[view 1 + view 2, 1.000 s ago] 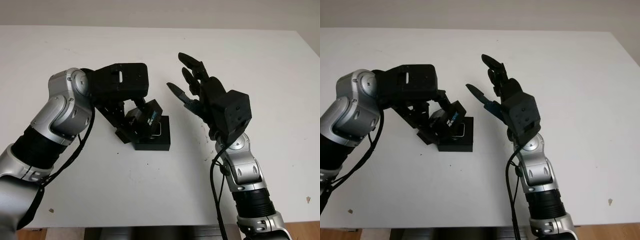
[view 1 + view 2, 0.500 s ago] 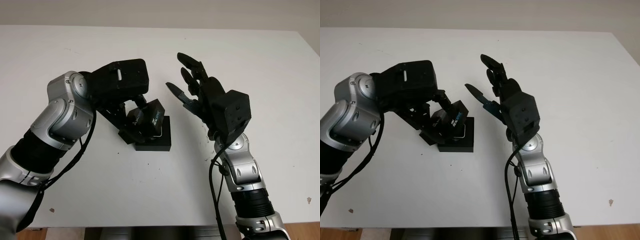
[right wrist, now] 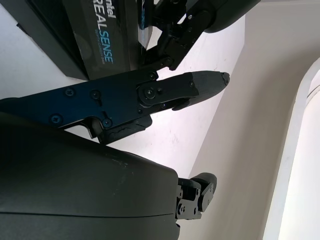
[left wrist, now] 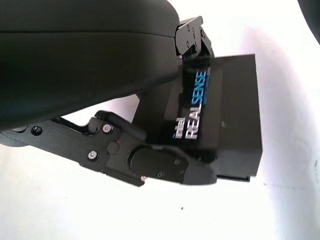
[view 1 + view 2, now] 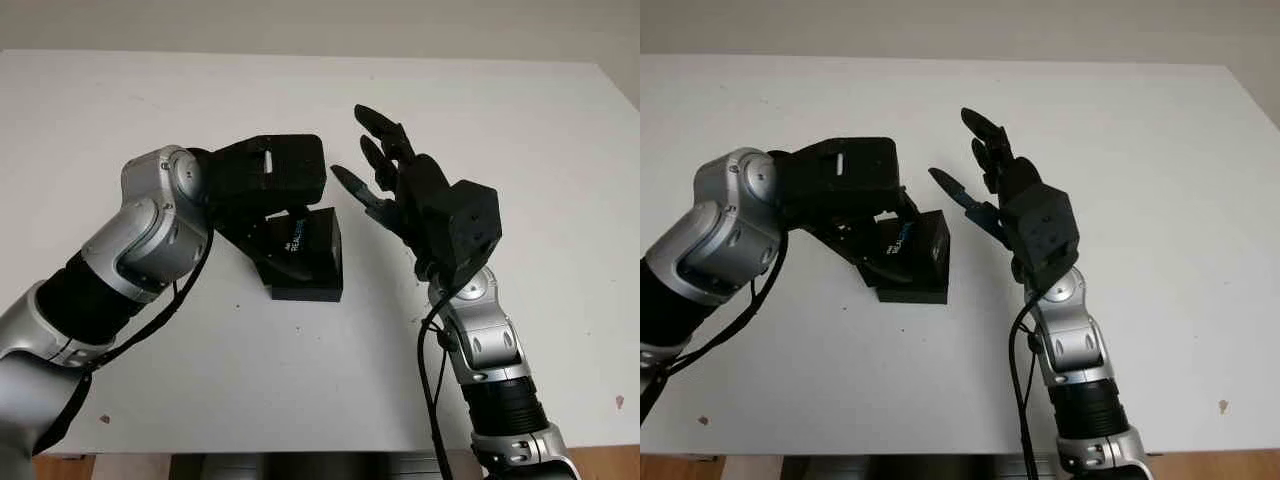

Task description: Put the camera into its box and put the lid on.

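The black lid (image 5: pixel 305 240), printed "intel REALSENSE", sits tilted on top of the black box (image 5: pixel 306 291) at the middle of the table. My left hand (image 5: pixel 285 222) is opening around the lid, with a thumb (image 4: pixel 165 167) on one side and fingers (image 4: pixel 192 37) on the other. The lid (image 4: pixel 200 110) covers the box's inside, so the camera is hidden. My right hand (image 5: pixel 385 178) is open, raised just right of the box and touching nothing. In the right wrist view the lid (image 3: pixel 100 35) sits beyond one of its fingers (image 3: pixel 165 92).
The white table (image 5: pixel 300 370) stretches wide on all sides of the box. Its front edge runs along the bottom and a pale wall stands behind its far edge. My left forearm (image 5: pixel 120 270) crosses the table's left part.
My left hand has swung the tilted lid rightward and down onto the box, covering the opening where a silvery part showed before. The right hand has stayed in place.
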{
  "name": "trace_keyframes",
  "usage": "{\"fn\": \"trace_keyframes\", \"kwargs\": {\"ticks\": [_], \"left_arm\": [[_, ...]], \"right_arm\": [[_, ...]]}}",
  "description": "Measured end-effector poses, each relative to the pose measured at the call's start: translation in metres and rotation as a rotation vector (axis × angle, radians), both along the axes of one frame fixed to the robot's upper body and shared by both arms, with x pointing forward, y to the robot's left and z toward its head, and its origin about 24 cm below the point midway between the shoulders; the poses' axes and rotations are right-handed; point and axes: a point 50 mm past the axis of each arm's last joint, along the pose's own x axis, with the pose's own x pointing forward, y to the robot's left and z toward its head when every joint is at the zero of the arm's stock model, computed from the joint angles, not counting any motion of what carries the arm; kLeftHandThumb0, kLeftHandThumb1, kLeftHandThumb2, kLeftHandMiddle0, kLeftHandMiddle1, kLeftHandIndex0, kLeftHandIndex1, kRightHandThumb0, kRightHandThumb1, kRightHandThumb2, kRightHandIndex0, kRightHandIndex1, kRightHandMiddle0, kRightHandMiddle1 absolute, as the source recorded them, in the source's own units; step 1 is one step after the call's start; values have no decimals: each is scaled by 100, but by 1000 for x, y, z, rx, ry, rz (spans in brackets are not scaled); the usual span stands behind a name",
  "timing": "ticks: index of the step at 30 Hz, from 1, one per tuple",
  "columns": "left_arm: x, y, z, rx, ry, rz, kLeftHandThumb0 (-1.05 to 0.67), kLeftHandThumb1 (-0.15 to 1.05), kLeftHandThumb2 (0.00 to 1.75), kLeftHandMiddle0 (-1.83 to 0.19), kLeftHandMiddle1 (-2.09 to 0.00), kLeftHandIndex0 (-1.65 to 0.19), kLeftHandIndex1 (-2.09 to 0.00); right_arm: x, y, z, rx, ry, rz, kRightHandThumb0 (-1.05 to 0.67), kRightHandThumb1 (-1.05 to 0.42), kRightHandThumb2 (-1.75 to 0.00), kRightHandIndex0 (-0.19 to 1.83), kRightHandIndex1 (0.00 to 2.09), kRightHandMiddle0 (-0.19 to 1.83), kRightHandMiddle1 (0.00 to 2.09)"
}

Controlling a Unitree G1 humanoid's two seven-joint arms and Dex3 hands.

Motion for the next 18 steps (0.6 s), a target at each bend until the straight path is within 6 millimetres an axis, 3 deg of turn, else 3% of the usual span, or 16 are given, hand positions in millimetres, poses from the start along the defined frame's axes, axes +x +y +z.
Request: {"fn": "trace_keyframes", "kwargs": {"ticks": [2, 6, 9, 18], "left_arm": [[0, -2, 0, 5, -10, -22, -57, 105, 29, 19, -62, 19, -40], [0, -3, -1, 7, -25, -41, -59, 105, 28, 19, -23, 19, -7], [-2, -4, -1, 9, -19, -38, -58, 105, 28, 19, -6, 19, -1], [-6, -2, 0, 4, -2, -52, -55, 105, 25, 18, -1, 19, 0]], "right_arm": [[0, 0, 0, 1, 0, 0, -65, -105, -14, 12, 5, -3, 46], [0, 1, 0, 4, 0, 0, -64, -105, -14, 12, 6, -2, 46], [0, 1, 0, 6, -1, 0, -64, -105, -14, 12, 6, -2, 45], [0, 1, 0, 8, 0, -1, -64, -105, -14, 12, 5, -2, 46]]}}
